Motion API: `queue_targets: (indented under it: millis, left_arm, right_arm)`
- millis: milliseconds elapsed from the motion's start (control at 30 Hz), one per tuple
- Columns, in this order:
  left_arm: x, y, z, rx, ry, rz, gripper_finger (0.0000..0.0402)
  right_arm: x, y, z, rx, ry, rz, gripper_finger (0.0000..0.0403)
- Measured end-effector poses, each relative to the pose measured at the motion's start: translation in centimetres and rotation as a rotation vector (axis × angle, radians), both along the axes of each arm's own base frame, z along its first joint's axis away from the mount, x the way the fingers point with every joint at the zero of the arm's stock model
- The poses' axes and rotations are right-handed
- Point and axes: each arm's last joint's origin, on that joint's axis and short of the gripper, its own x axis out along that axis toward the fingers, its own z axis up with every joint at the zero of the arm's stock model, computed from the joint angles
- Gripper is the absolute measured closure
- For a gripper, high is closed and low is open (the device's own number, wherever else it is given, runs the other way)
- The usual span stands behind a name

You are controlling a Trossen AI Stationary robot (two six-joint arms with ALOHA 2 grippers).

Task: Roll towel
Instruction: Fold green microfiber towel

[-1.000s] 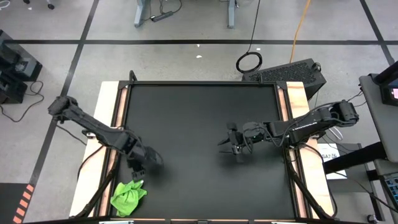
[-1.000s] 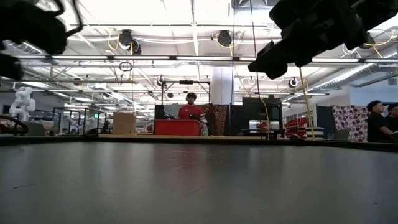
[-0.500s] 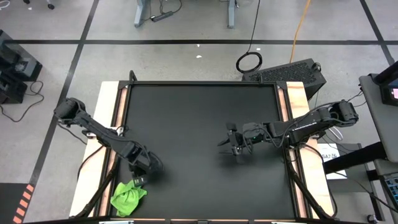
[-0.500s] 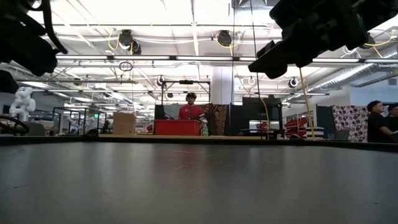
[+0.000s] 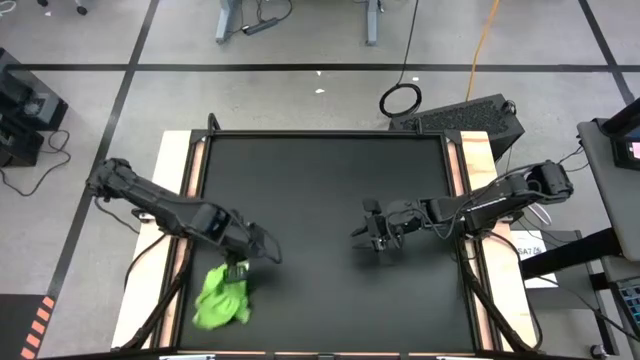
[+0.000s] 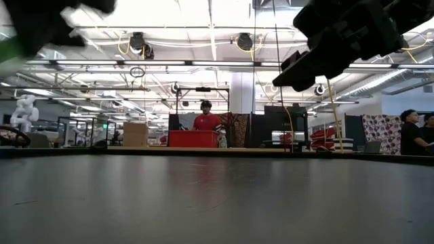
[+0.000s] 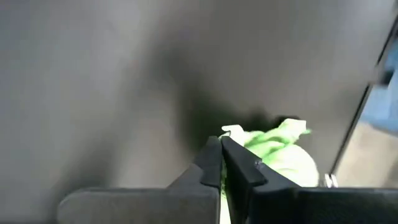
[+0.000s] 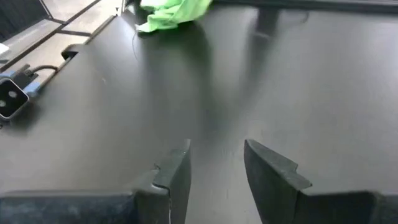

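The lime-green towel (image 5: 223,295) is a crumpled bunch over the black mat's near left corner. It hangs from my left gripper (image 5: 240,268), which is shut on it and points steeply down. The left wrist view shows the shut fingertips (image 7: 221,144) with the towel (image 7: 280,152) bunched just behind them. A green blur (image 6: 12,49) shows high at the low view's left. My right gripper (image 5: 376,236) hovers open over the mat's right half, tilted a little downward, far from the towel (image 8: 175,12); nothing is between its fingers (image 8: 214,163). My left gripper pinches a bunched upper part of the towel (image 7: 247,139) between its two shut fingers, coming from above and pointing down. One layer or several, I cannot tell. The towel hangs slack and crumpled below the fingers; whether its lower end still lies on the mat is unclear.
The black mat (image 5: 320,190) lies bare between the two arms. Wooden strips (image 5: 178,200) run along the table's left and right edges. A cable and a small box (image 8: 15,96) lie by the table's left edge. People and furniture stand in the room beyond.
My left gripper went down onto the crumpled towel at the near left corner, shut on its upper part and rose, shifting toward the table's right and rolling at the wrist. The towel has been drawn up from a flat heap into a hanging bunch.
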Motion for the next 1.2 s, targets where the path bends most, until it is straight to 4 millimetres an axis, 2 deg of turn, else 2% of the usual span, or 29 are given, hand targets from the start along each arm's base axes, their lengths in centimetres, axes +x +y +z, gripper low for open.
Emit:
queue_targets:
  millis: [100, 200, 333, 500, 633, 767, 933, 1200]
  left_arm:
    - [0.9, 0.9, 3.9, 0.075, -0.151, -0.021, 0.0398]
    - [1.4, 1.8, 7.0, 0.16, -0.281, -0.026, 0.0398]
    - [1.7, 3.1, 9.4, 0.257, -0.384, -0.019, 0.0399]
    - [2.2, 4.5, 9.4, 0.308, -0.38, 0.0, 0.0399]
    - [2.8, 4.9, 9.0, 0.329, -0.359, -0.015, 0.0399]
    - [3.7, 5.2, 8.2, 0.345, -0.322, -0.036, 0.04]
    - [4.4, 5.1, 7.2, 0.333, -0.267, -0.057, 0.04]
    - [4.7, 4.9, 7.0, 0.325, -0.263, -0.063, 0.04]
  right_arm:
    - [0.7, 0.3, -0.6, -0.005, -0.024, 0.009, 0.0257]
    - [1.8, 0.9, -1.2, -0.006, -0.097, 0.03, 0.0237]
    - [3.0, 1.4, -2.1, -0.036, -0.193, 0.008, 0.0194]
    - [3.7, 0.9, -4.0, -0.11, -0.169, -0.154, 0.014]
    - [4.1, 0.2, -5.4, -0.126, -0.128, -0.259, 0.0124]
    - [4.2, -0.3, -6.5, -0.164, -0.097, -0.352, 0.0128]
    - [4.2, -0.8, -6.9, -0.239, -0.087, -0.445, 0.0145]
    - [4.5, -3.2, -6.8, -0.194, -0.092, -0.427, 0.0169]
